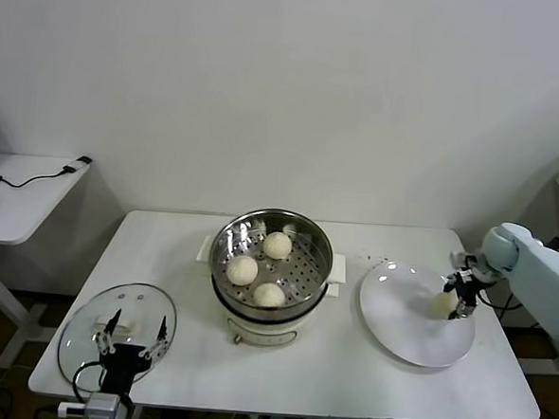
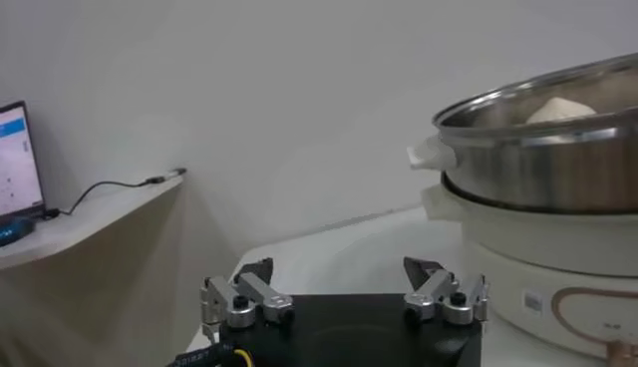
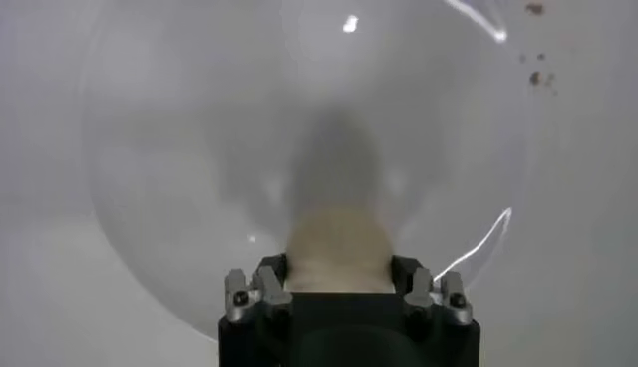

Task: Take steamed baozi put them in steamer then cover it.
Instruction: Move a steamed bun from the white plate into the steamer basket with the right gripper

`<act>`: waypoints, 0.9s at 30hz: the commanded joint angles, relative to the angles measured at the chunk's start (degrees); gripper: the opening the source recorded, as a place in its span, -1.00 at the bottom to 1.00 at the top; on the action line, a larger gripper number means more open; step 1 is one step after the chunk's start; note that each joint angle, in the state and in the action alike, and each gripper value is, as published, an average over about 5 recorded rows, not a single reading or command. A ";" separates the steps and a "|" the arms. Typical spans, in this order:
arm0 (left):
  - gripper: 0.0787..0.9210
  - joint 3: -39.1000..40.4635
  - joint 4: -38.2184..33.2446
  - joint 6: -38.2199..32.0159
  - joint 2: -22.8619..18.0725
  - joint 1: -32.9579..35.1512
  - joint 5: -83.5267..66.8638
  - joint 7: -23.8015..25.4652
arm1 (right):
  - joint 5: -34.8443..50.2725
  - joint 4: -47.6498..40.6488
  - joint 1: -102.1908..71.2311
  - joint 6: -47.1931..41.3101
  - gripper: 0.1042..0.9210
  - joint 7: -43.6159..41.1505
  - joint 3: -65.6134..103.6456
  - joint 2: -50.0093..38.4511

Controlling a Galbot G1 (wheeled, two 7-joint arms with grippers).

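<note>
We see three baozi (image 1: pixel 257 269) in the steamer (image 1: pixel 271 264) mid-tabletop (image 1: pixel 346 370) | right end effector (image 1: pixel 459 301) grips the fourth baozi (image 1: pixel 444 301) over the white plate (image 1: pixel 415 315), right | left end effector (image 1: pixel 135 334) wide open, empty, above the cover (image 1: pixel 117 333), near left

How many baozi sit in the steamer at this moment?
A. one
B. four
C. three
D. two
C: the head view shows three baozi on the steamer tray, while the fourth baozi is at the plate with the right claw around it.
</note>
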 commanded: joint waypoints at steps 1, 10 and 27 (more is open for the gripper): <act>0.77 0.47 -0.37 0.07 -0.01 -0.25 -0.17 0.07 | 24.60 4.83 22.06 -6.24 0.39 1.12 -22.23 3.29; 0.77 1.70 -0.99 -0.05 0.39 -0.68 -1.03 0.04 | 52.88 11.64 43.77 -12.14 0.39 4.72 -42.69 14.01; 0.77 3.62 -1.33 -0.78 0.98 -0.35 -1.44 0.19 | 62.31 18.62 42.39 -16.38 0.39 12.88 -52.68 31.00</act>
